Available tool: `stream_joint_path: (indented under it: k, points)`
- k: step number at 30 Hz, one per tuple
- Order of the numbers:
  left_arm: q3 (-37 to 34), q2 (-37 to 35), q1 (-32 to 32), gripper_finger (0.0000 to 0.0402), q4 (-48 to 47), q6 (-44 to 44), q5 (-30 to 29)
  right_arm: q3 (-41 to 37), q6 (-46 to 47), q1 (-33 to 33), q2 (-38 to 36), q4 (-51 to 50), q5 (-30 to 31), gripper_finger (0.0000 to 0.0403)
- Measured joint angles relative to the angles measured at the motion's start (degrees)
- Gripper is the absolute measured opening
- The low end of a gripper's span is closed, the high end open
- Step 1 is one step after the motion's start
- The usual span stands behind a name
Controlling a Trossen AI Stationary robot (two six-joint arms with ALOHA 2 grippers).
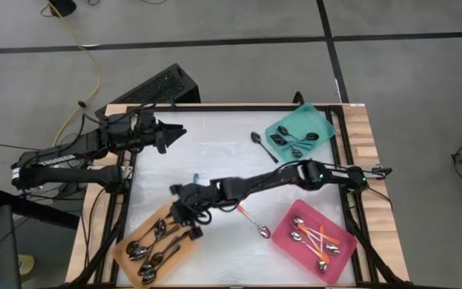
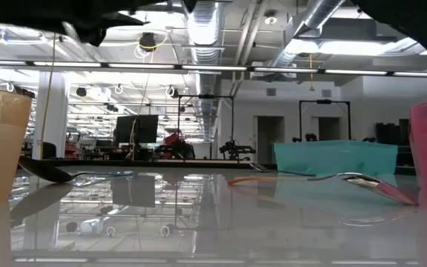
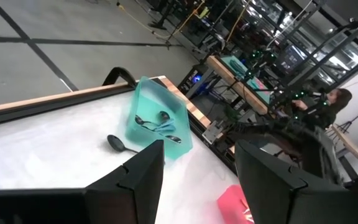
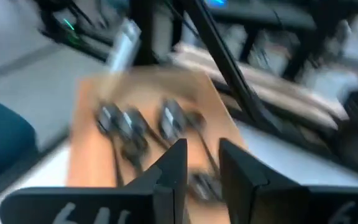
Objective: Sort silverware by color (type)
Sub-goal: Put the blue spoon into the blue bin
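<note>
The white table (image 1: 215, 152) carries 3 trays: an orange tray (image 1: 131, 241) at the near left full of dark spoons (image 1: 157, 241), a pink tray (image 1: 339, 261) at the near right holding orange-handled spoons (image 1: 315, 239), and a teal tray (image 1: 283, 127) at the far right with dark-handled spoons (image 1: 291, 143). Only the high view shows the insides of all 3 at once — the low view gives just tray walls and 2 spoons lying loose on the table. These are a dark spoon (image 1: 261, 143) beside the teal tray and an orange-handled spoon (image 1: 255, 223) between the near trays.

The right arm stretches across the table, its right gripper (image 1: 189, 215) over the orange tray's far edge, fingers narrowly parted and empty. The left gripper (image 1: 175, 132) waits over the far left of the table, jaws apart, holding nothing.
</note>
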Motion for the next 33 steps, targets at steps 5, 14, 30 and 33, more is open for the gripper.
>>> stream_joint_path:
  k: [5, 14, 30, 33]
  points:
    - [0.00, 0.00, -0.02, 0.0180, 0.02, 1.03, 0.38, -0.18, 2.22, -1.63, -5.06, -15.74, 7.81, 0.0102]
    - [0.00, -0.02, -0.02, 0.0180, -0.91, 6.54, 0.39, -0.16, 14.18, -4.38, -11.41, -49.09, 15.85, 0.0102]
    - [-9.76, 0.74, -0.81, 0.0180, -4.60, 1.46, 2.47, -0.13, 32.66, 5.42, -13.61, -82.32, 28.98, 0.0102]
    - [-11.02, 1.74, -2.77, 0.0180, -4.43, 0.98, 2.39, -0.04, 33.50, 9.98, -15.17, -82.46, 29.11, 0.0102]
